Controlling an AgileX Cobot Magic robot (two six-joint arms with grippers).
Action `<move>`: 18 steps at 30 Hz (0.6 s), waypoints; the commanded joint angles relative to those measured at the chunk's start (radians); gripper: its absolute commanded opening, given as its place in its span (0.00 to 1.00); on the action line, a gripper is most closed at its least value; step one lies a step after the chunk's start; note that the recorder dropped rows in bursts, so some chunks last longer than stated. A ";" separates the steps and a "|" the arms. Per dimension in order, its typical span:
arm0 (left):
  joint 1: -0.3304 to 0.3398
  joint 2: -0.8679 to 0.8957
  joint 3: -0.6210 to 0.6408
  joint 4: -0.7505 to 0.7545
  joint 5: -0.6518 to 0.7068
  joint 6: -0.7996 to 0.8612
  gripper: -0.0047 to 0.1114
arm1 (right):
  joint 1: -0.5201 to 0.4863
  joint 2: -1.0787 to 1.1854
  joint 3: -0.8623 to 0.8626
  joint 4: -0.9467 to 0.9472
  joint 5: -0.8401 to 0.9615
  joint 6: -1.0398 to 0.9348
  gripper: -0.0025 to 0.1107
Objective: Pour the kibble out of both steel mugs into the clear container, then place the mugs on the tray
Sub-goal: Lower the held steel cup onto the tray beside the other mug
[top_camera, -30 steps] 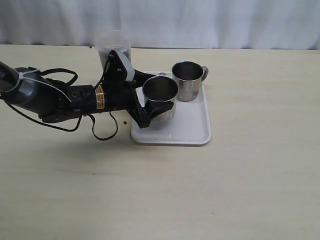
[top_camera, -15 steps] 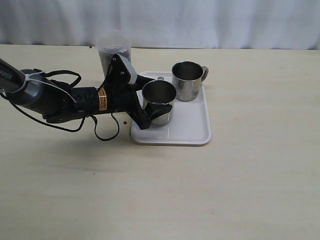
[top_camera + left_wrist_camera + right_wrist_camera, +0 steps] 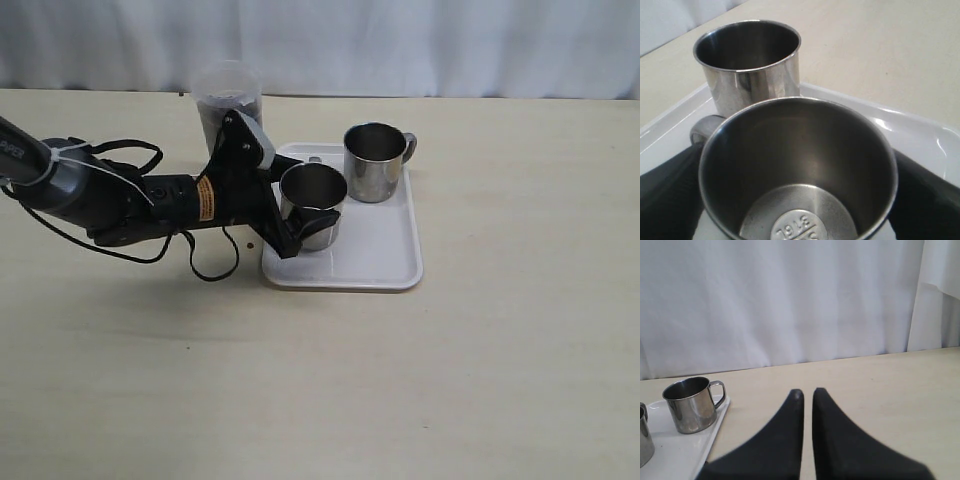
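My left gripper (image 3: 304, 206) holds an empty steel mug (image 3: 313, 200), one dark finger on each side of its body (image 3: 800, 165). This mug sits upright over the near left part of the white tray (image 3: 385, 262); I cannot tell if it touches. A second empty steel mug (image 3: 375, 160) stands upright at the tray's back, handle to the right. The clear container (image 3: 228, 95) stands behind my left arm, with dark kibble (image 3: 232, 116) inside. My right gripper (image 3: 807, 392) is shut on nothing, off to the side of the tray (image 3: 675, 455).
A loose kibble pellet (image 3: 247, 243) lies on the wooden table just left of the tray. The left arm's black cable (image 3: 205, 268) loops on the table beside it. A white curtain (image 3: 400, 40) runs along the far edge.
The left gripper has carried the held mug slightly down and to the left over the tray. The other mug and the container have not moved.
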 commanded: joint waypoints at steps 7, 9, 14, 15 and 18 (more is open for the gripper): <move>-0.008 -0.002 -0.007 -0.019 0.010 -0.005 0.04 | -0.005 -0.004 0.003 0.003 0.000 -0.006 0.06; -0.008 -0.002 -0.007 -0.017 0.010 -0.005 0.05 | -0.005 -0.004 0.003 0.003 0.000 -0.006 0.06; -0.008 -0.002 -0.007 -0.017 0.010 -0.007 0.29 | -0.005 -0.004 0.003 0.003 0.000 -0.006 0.06; -0.008 -0.002 -0.007 -0.017 0.010 -0.007 0.37 | -0.005 -0.004 0.003 0.003 0.000 -0.006 0.06; -0.008 -0.002 -0.007 -0.017 0.010 -0.026 0.55 | -0.005 -0.004 0.003 0.003 0.000 -0.006 0.06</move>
